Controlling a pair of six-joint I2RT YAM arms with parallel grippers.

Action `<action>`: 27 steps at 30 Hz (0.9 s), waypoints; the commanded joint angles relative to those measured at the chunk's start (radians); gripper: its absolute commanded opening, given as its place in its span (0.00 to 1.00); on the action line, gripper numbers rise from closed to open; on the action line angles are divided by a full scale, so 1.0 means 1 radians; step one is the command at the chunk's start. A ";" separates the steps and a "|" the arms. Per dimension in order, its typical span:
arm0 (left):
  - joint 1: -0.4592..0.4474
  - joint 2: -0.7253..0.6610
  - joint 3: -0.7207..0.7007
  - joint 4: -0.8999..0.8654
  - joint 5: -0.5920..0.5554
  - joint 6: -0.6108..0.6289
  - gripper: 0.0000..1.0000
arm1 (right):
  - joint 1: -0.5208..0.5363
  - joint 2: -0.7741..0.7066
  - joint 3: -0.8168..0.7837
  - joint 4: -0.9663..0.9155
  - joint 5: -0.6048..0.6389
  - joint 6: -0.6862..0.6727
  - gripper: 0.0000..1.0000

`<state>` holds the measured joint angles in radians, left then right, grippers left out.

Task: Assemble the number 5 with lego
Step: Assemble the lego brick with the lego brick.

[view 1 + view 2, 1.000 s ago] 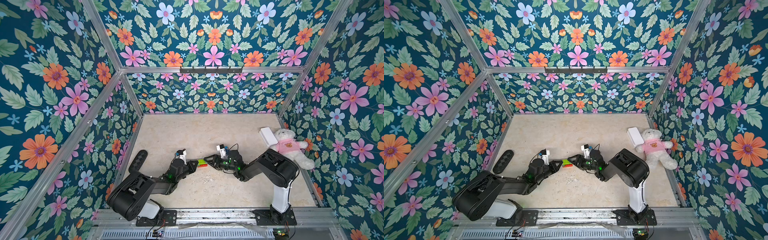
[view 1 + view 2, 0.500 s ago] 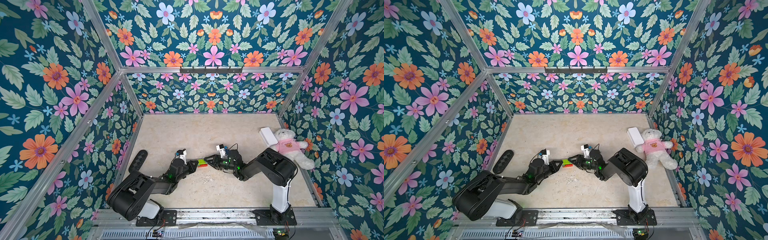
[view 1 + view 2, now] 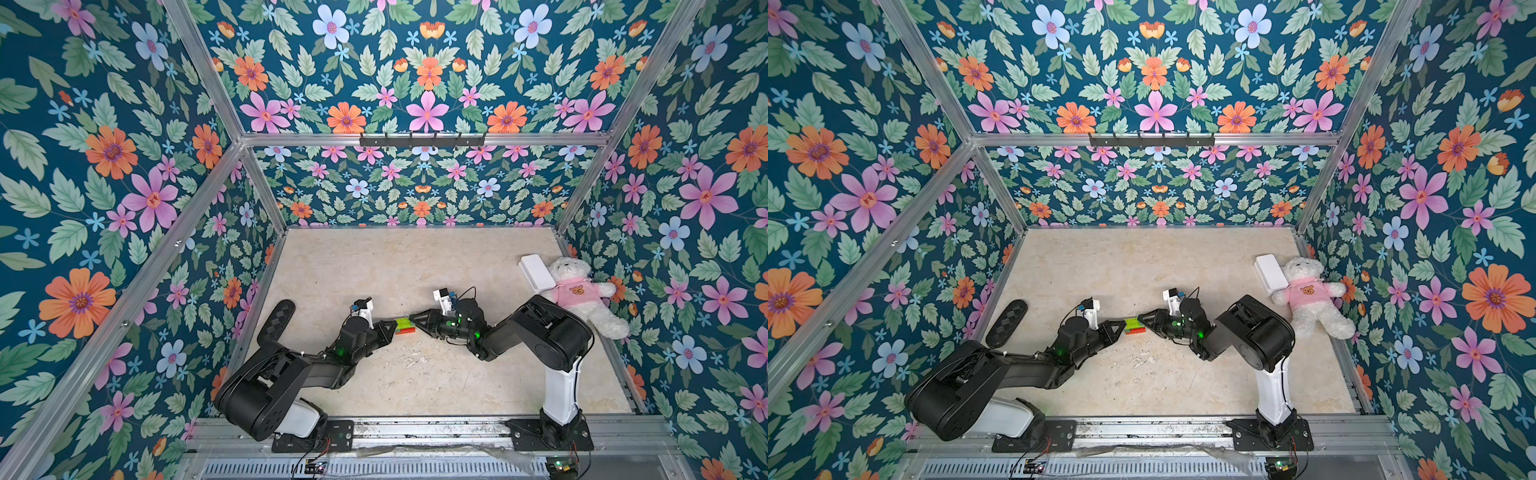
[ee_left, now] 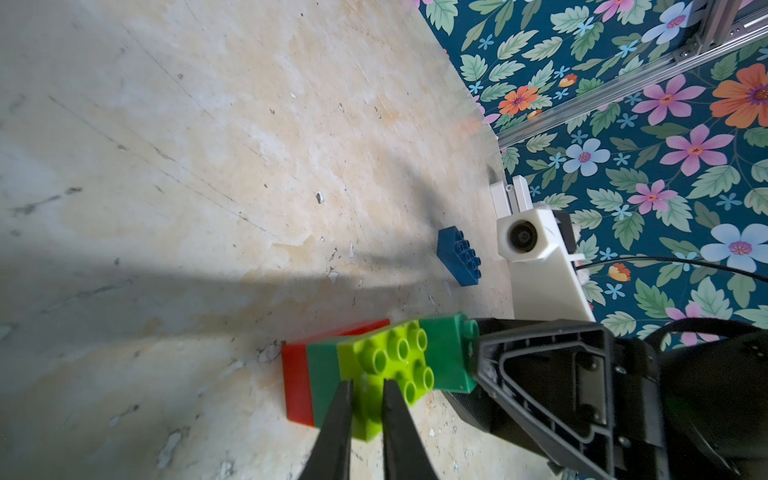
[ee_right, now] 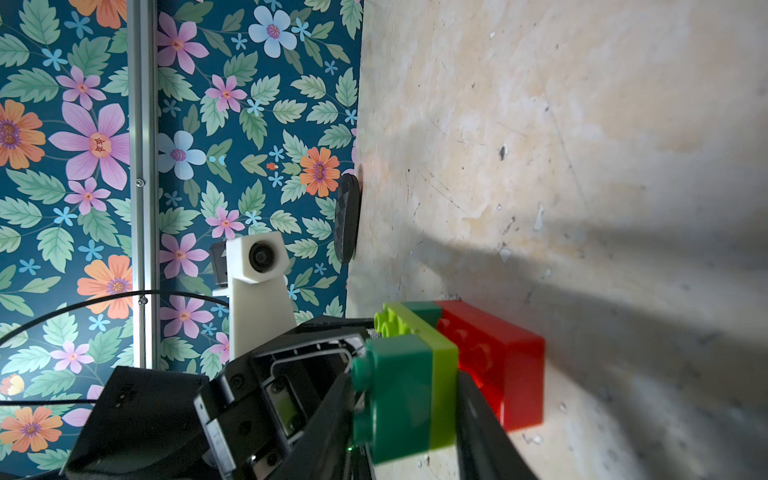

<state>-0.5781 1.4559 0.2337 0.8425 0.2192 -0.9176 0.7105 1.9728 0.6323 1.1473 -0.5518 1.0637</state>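
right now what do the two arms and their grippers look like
Both arms are black with rounded joints: the left arm has a white base link, the right arm a white upright link. Left gripper and right gripper have black tapered ribbed fingers, white camera housings, thin black cables, green lights.

L tool [image 4: 368, 382] nipping lime brick [image 4: 386, 357] in red/green stack [image 4: 297, 382], R tool [image 4: 473, 365] against dk-green brick [image 4: 446, 353], blue brick [image 4: 459, 257] apart
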 commanded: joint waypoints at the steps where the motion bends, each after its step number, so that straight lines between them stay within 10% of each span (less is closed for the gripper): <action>1: 0.001 0.015 -0.010 -0.234 -0.044 0.019 0.16 | 0.001 0.006 0.006 0.033 -0.023 0.001 0.37; 13: 0.000 0.011 -0.014 -0.233 -0.045 0.019 0.16 | 0.001 -0.002 0.003 0.032 -0.019 0.002 0.34; 27: 0.000 0.003 -0.018 -0.240 -0.049 0.019 0.16 | 0.001 -0.053 -0.017 -0.018 0.003 -0.027 0.65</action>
<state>-0.5781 1.4494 0.2279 0.8444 0.2165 -0.9157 0.7109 1.9316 0.6182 1.1294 -0.5491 1.0531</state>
